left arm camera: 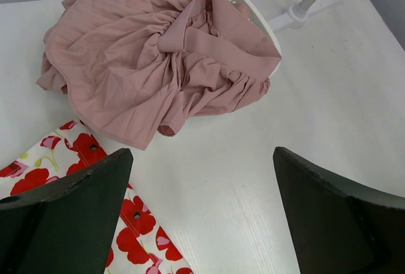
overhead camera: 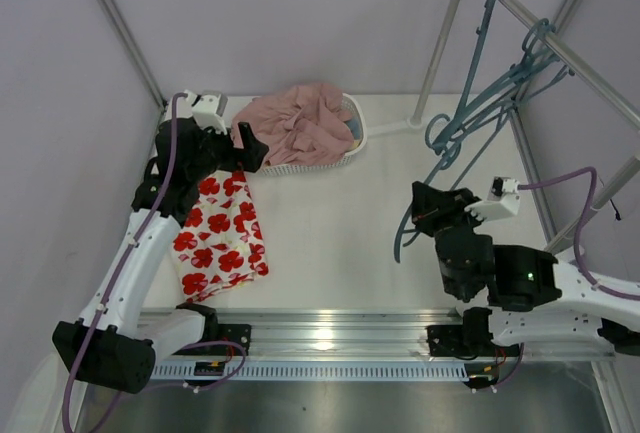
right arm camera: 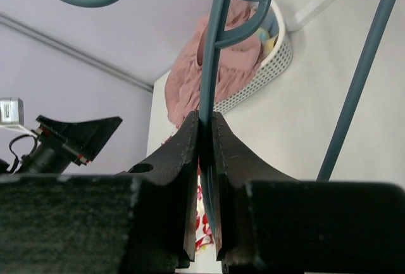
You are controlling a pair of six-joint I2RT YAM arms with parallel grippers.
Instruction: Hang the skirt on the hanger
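The skirt (overhead camera: 220, 238), white with red flowers, lies flat on the table at the left; its upper edge shows in the left wrist view (left arm camera: 136, 220). My left gripper (overhead camera: 245, 148) is open and empty, hovering above the bare table just right of the skirt's top corner (left arm camera: 202, 185). My right gripper (overhead camera: 428, 205) is shut on a teal-grey hanger (overhead camera: 402, 235), holding it upright off the table at the right. In the right wrist view the hanger's bar (right arm camera: 212, 65) runs up from between the closed jaws (right arm camera: 204, 122).
A plain pink garment (overhead camera: 300, 123) is heaped over a white mesh basket (overhead camera: 355, 133) at the back; both show in the left wrist view (left arm camera: 158, 65). Several more hangers (overhead camera: 500, 83) hang from a white rack (overhead camera: 440, 43) at the back right.
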